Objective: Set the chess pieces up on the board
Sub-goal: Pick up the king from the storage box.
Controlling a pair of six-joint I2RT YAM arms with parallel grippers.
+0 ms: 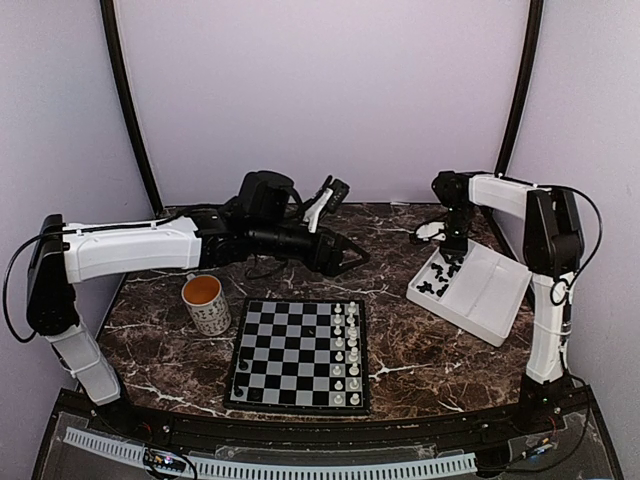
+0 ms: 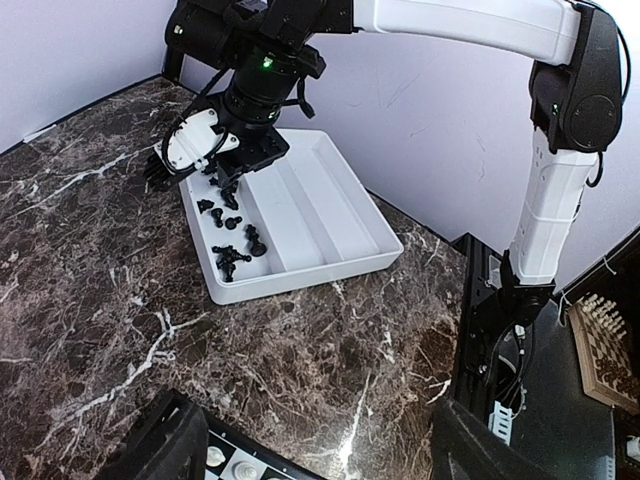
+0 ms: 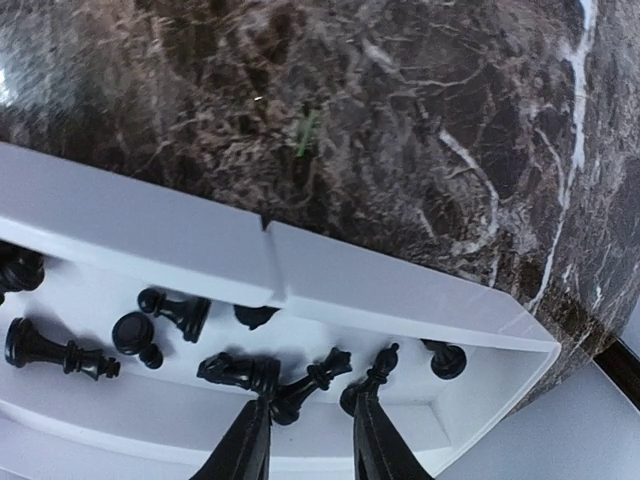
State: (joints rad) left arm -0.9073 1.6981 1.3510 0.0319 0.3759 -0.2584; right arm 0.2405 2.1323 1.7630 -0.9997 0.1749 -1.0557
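We see right gripper (image 3: 312, 405) at left edge of white tray (image 3: 380, 290), parted over chess pieces (image 3: 165, 312), seemingly empty, left gripper (image 1: 350, 262) spread wide.

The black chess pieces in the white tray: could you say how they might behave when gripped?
The black chess pieces look small and rigid, so probably light. They lie on their sides with rounded bodies, so a nudge may roll them across the white tray. Several crowd the right gripper, so neighbours may shift.

Black chess pieces (image 3: 240, 372), white tray (image 3: 150, 230), grey-and-black checked board (image 1: 290, 350), dark white-veined marble table (image 1: 420, 340), mug (image 1: 210, 315) perhaps speckled.
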